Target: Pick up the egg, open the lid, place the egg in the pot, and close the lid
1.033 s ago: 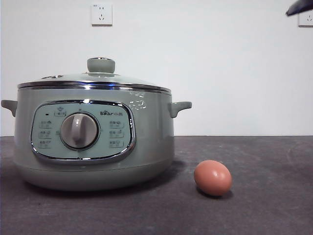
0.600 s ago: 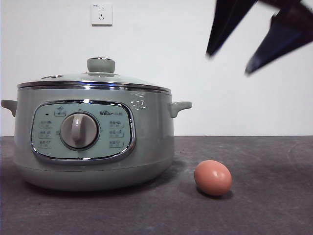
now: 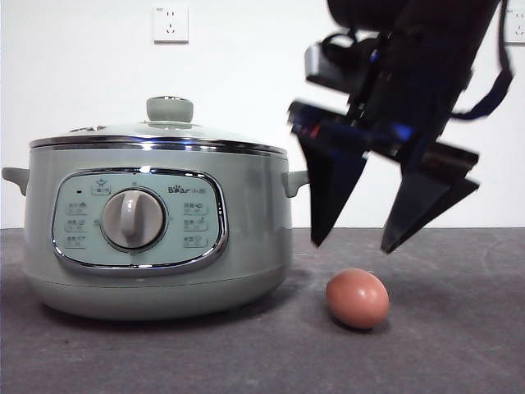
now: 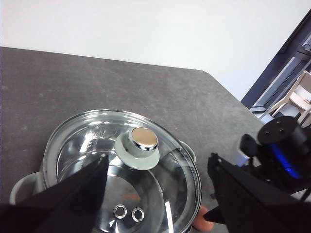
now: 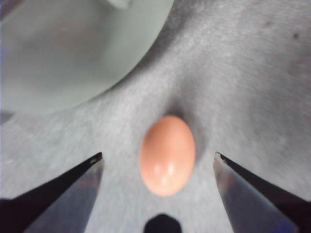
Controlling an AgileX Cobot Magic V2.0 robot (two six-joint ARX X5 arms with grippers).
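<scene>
The egg (image 3: 357,298) lies on its side on the dark bench (image 3: 459,328), just beside the pot (image 3: 156,238) but not touching it. It lies out in the open there, so an arm can reach it from above. The lid (image 4: 121,165) sits flat on the pot with its knob (image 3: 169,108) on top, so the pot is shut and the egg cannot go in yet.

The right gripper (image 3: 351,246) hangs right over the egg and points down at it. Its jaws are spread wide, one tip on each side of the egg, and they do not touch it. It looks ready to go lower and pinch the egg softly.

The left gripper (image 4: 155,194) waits up high off to the side of the pot. Its jaws are spread too, and they hold nothing. It seems placed there to lift the lid when the egg is up.
</scene>
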